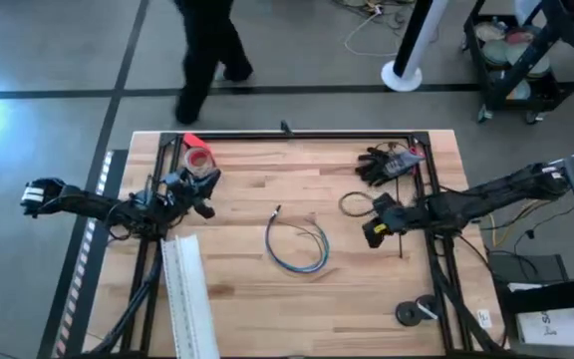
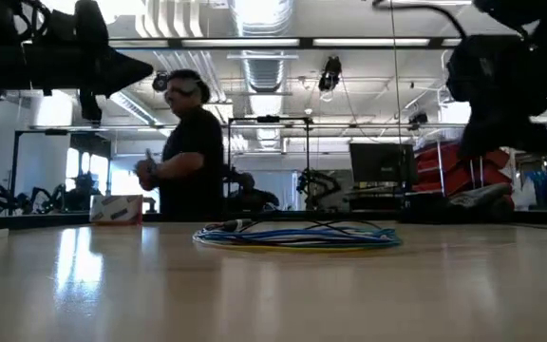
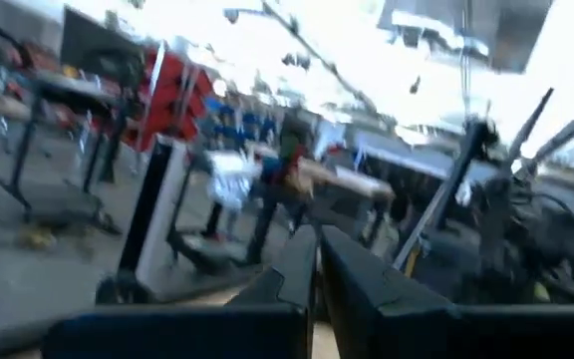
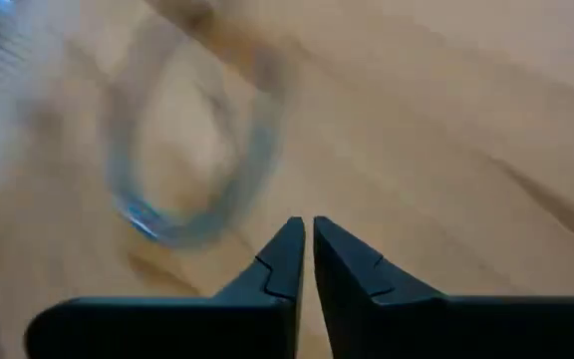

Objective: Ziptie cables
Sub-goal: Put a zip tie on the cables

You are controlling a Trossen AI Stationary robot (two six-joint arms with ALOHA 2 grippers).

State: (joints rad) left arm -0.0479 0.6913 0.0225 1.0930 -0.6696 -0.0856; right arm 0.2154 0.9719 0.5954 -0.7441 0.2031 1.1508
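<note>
High view straight down; low view table-level; both share cables (image 1: 297, 246).

The cables (image 1: 297, 244) are coiled mid-table, flanked by the left gripper (image 1: 204, 203) and right gripper (image 1: 372, 233); a strip (image 1: 189, 299), seemingly, lies toward the left.

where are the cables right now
In the high view the cables lie coiled mid-table, between the white strip and the right end effector.

Bare surface (image 1: 247, 299) rings the cables (image 1: 302, 246); white strip (image 1: 187, 299) lies well left, small loop (image 1: 355, 204) near right.
</note>
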